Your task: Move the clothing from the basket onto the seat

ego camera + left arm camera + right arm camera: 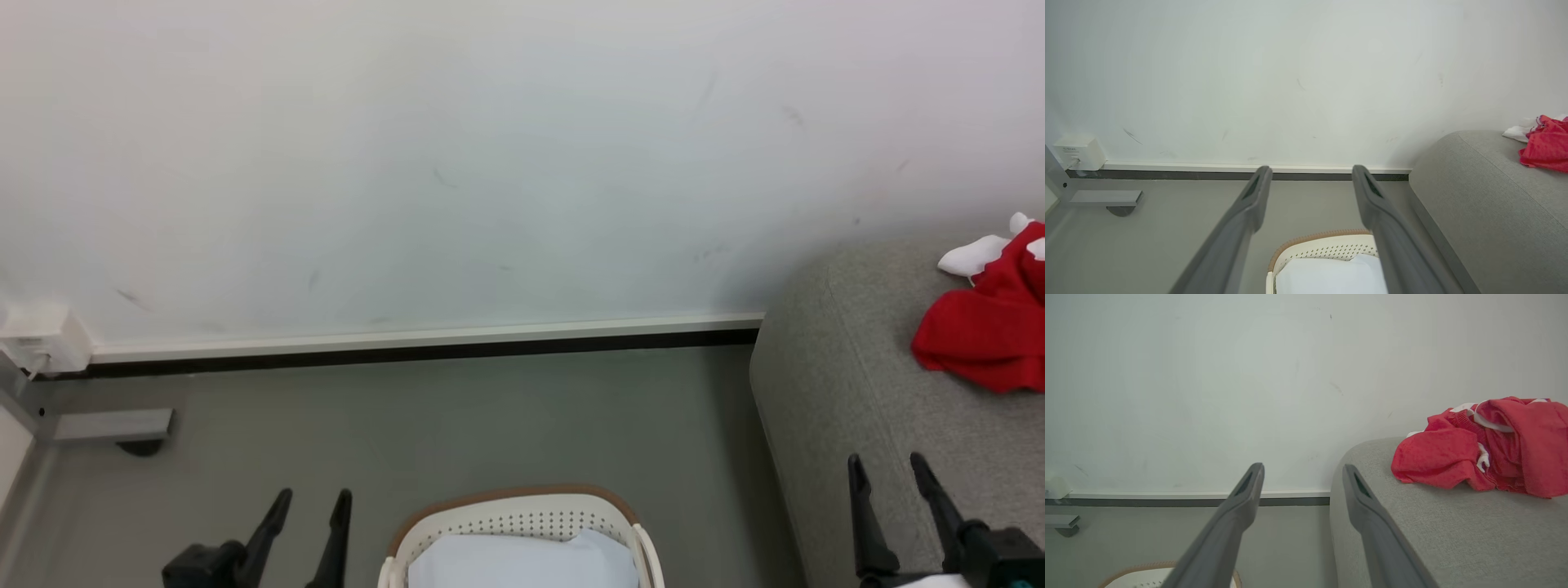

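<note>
On the seat (pixel 849 392), at the far right of the head view: the clothing (pixel 984 327), a crumpled red heap with a white piece at its wall-side edge. Rests wholly on the grey upholstery, well apart from the basket (pixel 522 510). Shows white trim among the red folds in the right wrist view.

Down on the grey floor (pixel 490 425), just left of the seat's rounded end: the basket, cream, perforated, with a brown band round the rim. Holds a pale flat sheet (pixel 522 563); cannot tell whether cloth or lining.

Low left in the head view: left pincer (pixel 314 494), released, fingers spread and empty, hanging over the floor beside the basket. Points toward the white wall (pixel 490 163) in its own wrist view, with the basket's rim low between the two fingers.

Low right: right pincer (pixel 885 461), likewise released, gripping nothing, poised over the seat's near part, short of the clothing. Frames the seat's rounded end in its wrist view, one finger against the floor, the other against the upholstery.

Along the wall's foot: white skirting (pixel 424 335) over a dark strip. At far left: small white box (pixel 41 335) and grey metal foot (pixel 110 425).
</note>
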Controlling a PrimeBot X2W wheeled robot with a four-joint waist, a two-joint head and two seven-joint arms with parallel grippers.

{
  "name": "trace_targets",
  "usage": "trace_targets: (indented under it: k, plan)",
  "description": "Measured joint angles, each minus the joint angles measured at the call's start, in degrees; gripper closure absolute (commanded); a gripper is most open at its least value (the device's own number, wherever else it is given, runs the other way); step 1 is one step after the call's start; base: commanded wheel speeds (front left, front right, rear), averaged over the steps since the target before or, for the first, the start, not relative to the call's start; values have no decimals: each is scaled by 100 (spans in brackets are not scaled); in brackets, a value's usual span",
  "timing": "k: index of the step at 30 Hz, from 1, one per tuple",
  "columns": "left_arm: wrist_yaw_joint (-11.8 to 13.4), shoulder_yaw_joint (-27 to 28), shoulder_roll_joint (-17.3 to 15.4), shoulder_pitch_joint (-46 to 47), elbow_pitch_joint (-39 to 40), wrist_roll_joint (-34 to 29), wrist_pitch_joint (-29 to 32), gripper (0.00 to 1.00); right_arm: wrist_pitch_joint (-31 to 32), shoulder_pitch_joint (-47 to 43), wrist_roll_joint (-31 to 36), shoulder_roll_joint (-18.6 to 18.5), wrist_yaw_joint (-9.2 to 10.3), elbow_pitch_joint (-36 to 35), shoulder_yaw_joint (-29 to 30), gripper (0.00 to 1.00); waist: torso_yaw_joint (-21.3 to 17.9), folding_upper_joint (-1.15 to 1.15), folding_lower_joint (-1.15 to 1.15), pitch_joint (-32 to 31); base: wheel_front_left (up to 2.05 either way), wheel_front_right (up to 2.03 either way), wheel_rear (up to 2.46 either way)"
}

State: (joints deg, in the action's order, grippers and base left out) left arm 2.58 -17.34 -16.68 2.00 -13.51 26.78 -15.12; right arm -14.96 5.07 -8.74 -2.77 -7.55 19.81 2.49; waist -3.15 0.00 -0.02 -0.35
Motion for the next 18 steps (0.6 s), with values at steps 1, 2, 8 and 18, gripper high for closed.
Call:
trace_targets:
  k: [1,2,8,18]
  plan:
    - [-54,76,64,-48,-12,-99,0,0,0,-69,-65,2,0,-3,-32,0,-6,0,0,-32,0,0,0]
    - [-90,156,130,-95,-16,-171,0,0,0,-133,-123,2,0,3,-56,0,-12,0,0,-63,0,0,0]
    - [-278,758,506,-356,31,-603,0,0,0,-443,-213,-1,0,70,-214,0,-31,0,0,-235,0,0,0]
    - [-651,1347,904,-433,-66,-1167,0,0,0,-494,-246,3,0,199,-508,0,-7,0,1,-321,0,0,0]
